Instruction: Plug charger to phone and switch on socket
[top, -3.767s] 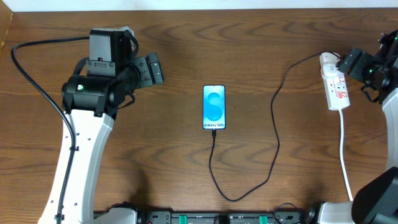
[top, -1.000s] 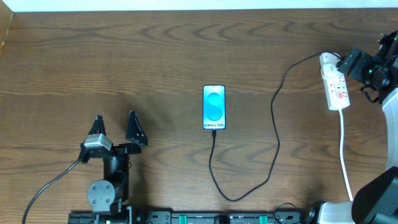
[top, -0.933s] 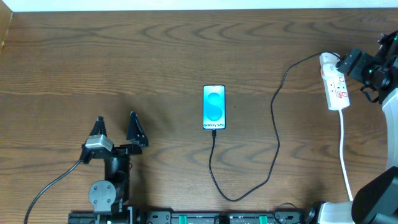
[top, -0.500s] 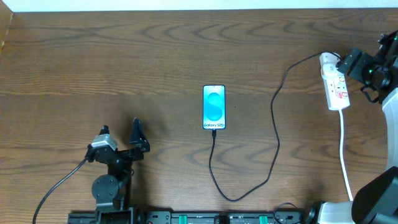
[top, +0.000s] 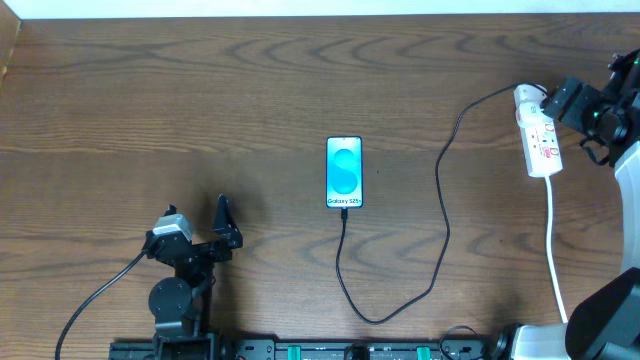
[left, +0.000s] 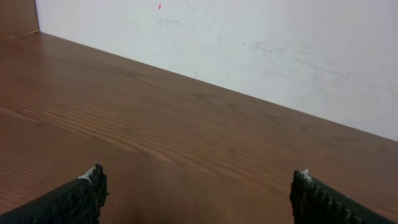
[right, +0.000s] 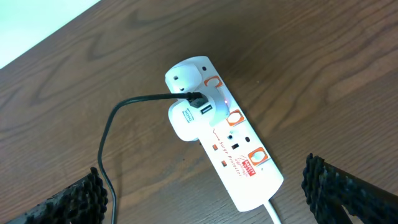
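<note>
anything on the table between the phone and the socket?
Only the charger: in the overhead view its black cable runs down between the phone and the socket. The rest of that stretch is bare table.

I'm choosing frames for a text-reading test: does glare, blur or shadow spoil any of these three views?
Overhead: even light and sharp; the phone screen is bright but not blown out, its print tiny. Left wrist: the table grain is slightly blurred, the left claw is cropped at the bottom edge, no glare. Right wrist: the socket is crisp, its white casing evenly lit, labels small.
</note>
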